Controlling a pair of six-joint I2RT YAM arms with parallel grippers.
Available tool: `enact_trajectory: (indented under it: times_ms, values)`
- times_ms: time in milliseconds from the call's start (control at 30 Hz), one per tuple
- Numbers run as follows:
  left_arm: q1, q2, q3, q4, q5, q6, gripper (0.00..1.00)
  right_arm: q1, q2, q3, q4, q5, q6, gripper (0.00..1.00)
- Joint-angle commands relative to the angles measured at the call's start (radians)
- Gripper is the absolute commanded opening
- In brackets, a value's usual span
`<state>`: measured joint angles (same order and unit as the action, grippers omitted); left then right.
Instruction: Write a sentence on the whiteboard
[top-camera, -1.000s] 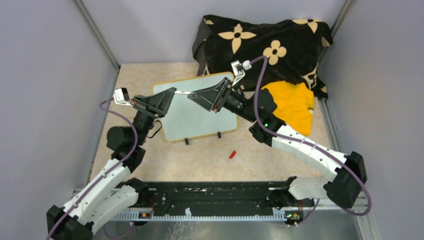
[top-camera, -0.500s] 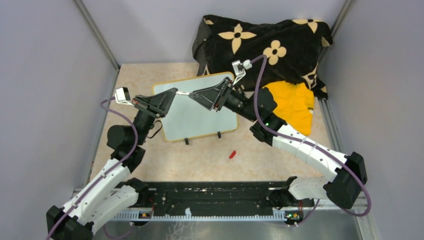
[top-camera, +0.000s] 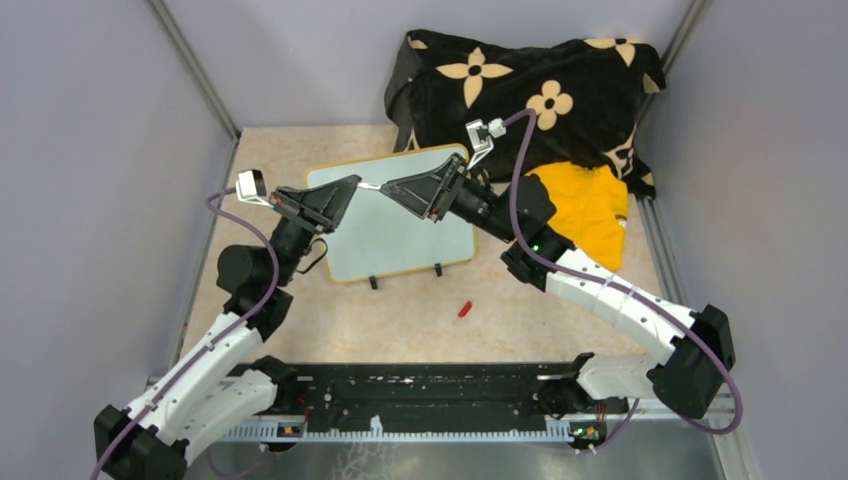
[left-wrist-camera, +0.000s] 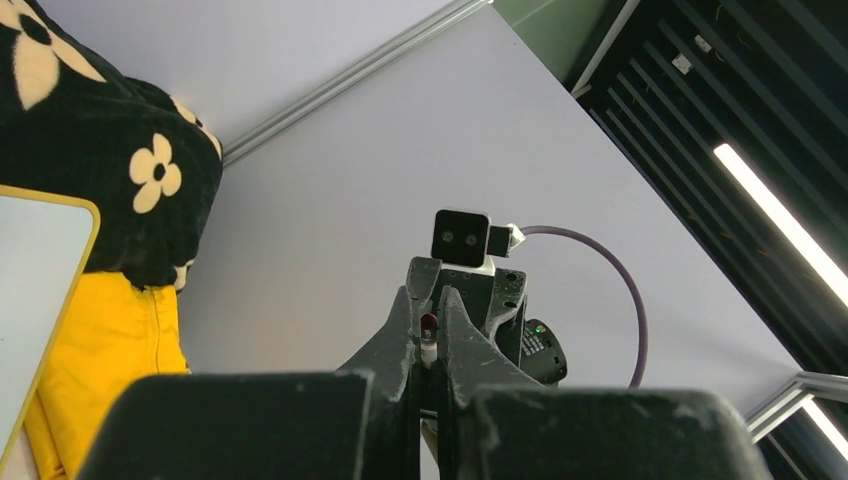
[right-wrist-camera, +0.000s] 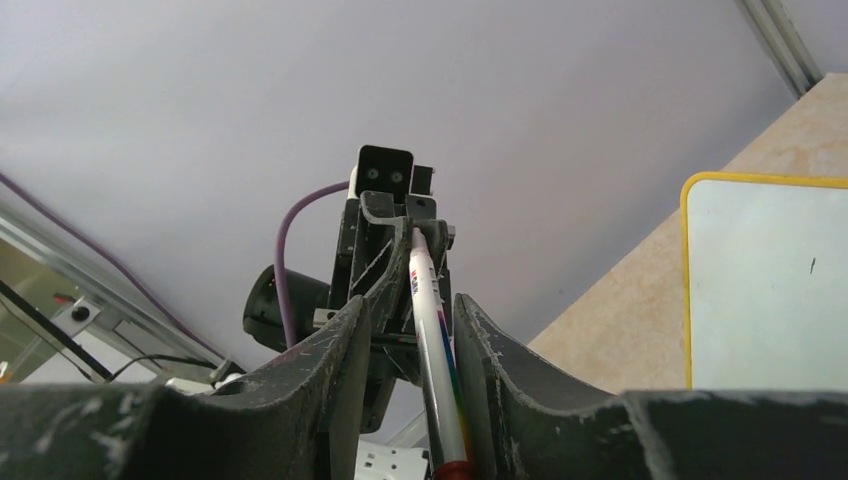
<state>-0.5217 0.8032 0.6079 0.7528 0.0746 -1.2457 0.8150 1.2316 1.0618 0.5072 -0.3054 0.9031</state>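
Left arm has nudged right since a second ago, bringing the left fingers a touch closer to the right fingers. Right arm looks unchanged, and the whiteboard hasn't shifted. Step in hand, my read: mid-air handover or regrip of the marker, writing not started. Left fingers are pressed together, pinching the marker's far end. Right fingers are part-spread either side of the barrel. The right wrist view shows a gap on both sides, so they're not clamped as far as I can see. The marker bridges the two sets of fingers, held off the board. A small red piece sits on the counter near the board's front edge, probably the cap, so the marker is likely uncapped. Can't tell which end is the nib. The whiteboard lies on the counter directly under both sets of fingers, black feet toward the arm bases, with no red writing visible on it. Next move, best guess: right closes firmly on the barrel, left lets go and backs off, then the nib goes down to the board. It needs a square, tight grip, or the pen will likely slip on contact.
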Motion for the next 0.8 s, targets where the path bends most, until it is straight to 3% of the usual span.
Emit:
enact_trajectory:
  times_ms: [0,300,567,767]
  values:
    - [-0.004,0.013,0.036,0.008,0.034,-0.003,0.00,-0.002,-0.020,0.030,0.046,-0.020,0.011,0.34]
    - [-0.004,0.019,0.036,0.009,0.036,-0.006,0.00,-0.003,-0.018,0.029,0.048,-0.022,0.011,0.27]
    - [-0.004,0.023,0.038,0.009,0.033,-0.001,0.00,-0.002,-0.019,0.030,0.039,-0.030,0.009,0.31]
    - [-0.004,0.025,0.037,0.008,0.033,-0.001,0.00,-0.002,-0.017,0.032,0.040,-0.037,0.010,0.19]
